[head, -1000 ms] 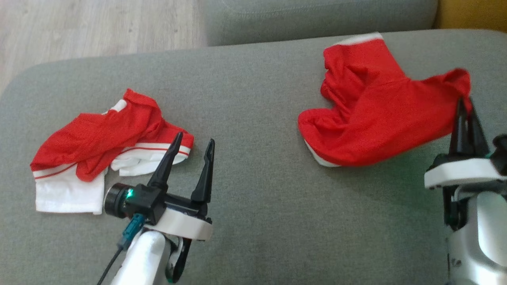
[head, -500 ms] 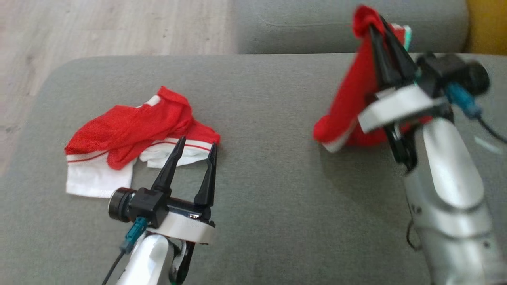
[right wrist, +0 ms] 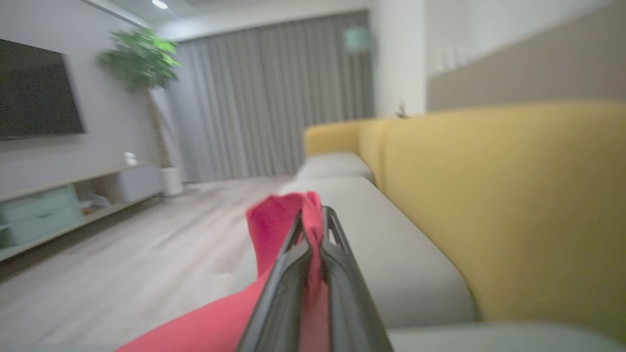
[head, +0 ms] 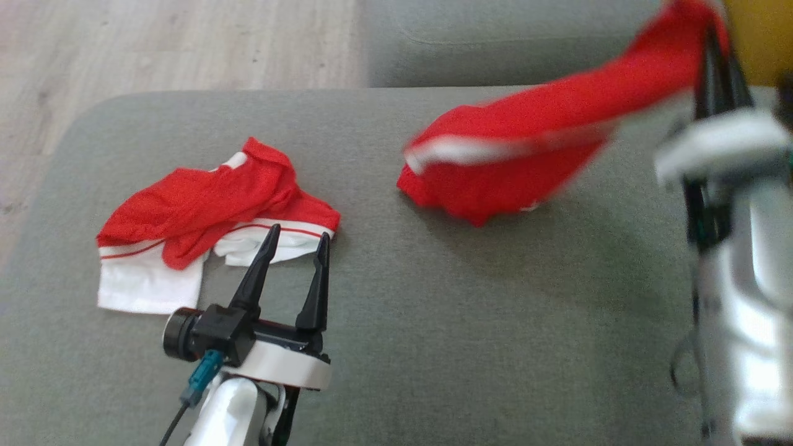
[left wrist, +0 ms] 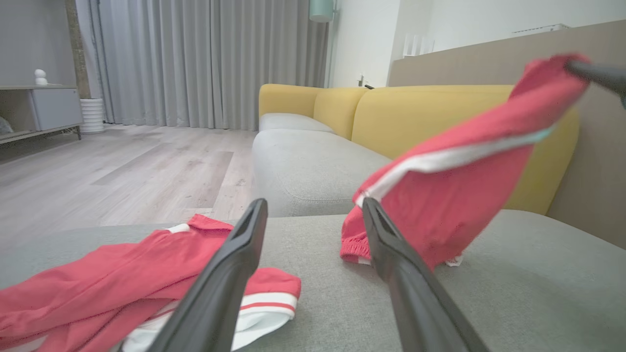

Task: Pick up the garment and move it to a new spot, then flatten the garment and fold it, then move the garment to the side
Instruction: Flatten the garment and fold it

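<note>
My right claw (head: 718, 43) was clamped shut on one corner of the red garment (head: 526, 155). The cloth trailed down and to the left of its tips, too blurred by motion to show whether the low end touched the grey cushion (head: 446, 322). My left claw (head: 298, 234) stood spread wide and empty, its tips at the near hem of a second red-and-white garment (head: 186, 210).
</note>
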Motion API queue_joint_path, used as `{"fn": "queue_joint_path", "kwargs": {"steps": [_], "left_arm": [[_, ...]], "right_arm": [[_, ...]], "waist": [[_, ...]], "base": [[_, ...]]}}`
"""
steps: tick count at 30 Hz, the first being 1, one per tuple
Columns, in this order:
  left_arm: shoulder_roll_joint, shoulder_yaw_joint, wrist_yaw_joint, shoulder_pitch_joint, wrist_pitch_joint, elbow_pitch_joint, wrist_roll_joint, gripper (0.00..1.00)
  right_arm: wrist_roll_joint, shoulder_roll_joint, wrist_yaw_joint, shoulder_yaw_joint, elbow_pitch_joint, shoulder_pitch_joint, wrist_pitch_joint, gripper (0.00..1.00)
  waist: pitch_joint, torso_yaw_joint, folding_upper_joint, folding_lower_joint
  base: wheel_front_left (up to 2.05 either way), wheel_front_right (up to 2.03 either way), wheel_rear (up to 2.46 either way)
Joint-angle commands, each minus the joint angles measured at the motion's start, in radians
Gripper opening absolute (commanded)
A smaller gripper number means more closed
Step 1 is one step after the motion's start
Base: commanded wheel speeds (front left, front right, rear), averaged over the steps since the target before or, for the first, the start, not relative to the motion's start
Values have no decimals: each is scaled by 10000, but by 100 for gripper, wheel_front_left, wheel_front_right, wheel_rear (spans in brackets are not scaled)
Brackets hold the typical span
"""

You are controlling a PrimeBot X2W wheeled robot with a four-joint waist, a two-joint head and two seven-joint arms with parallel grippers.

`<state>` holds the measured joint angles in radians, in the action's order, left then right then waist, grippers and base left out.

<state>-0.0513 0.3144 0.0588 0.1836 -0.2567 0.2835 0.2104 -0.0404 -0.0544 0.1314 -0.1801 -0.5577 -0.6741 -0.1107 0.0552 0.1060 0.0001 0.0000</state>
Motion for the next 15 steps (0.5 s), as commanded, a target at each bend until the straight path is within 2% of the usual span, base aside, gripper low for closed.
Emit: {"fn": "queue_joint_path", "kwargs": {"steps": [1,6,14,15], "left_arm": [[8,-365,-7,369,-51,-351,-96,100],[9,-324,68,514,-51,-361,-232,100],[10,-298,178,694,-51,-297,-363,100],[10,-282,184,708,-51,-297,-359,100]], "right_arm": [[168,42,-7,-260,125,568,142,0],[681,42,-7,-1882,-376,2265,359,0],[1452,42,-7,-2650,-1299,2513,314,0],[1542,42,-7,-2678,-1364,2448,114,74]], "waist": [[131,-248,-1,0],[349,-664,-1,0],[573,-997,-1,0],[595,-1004,-1,0]], "base": [[0,0,0],[0,0,0],[0,0,0],[0,0,0]]}}
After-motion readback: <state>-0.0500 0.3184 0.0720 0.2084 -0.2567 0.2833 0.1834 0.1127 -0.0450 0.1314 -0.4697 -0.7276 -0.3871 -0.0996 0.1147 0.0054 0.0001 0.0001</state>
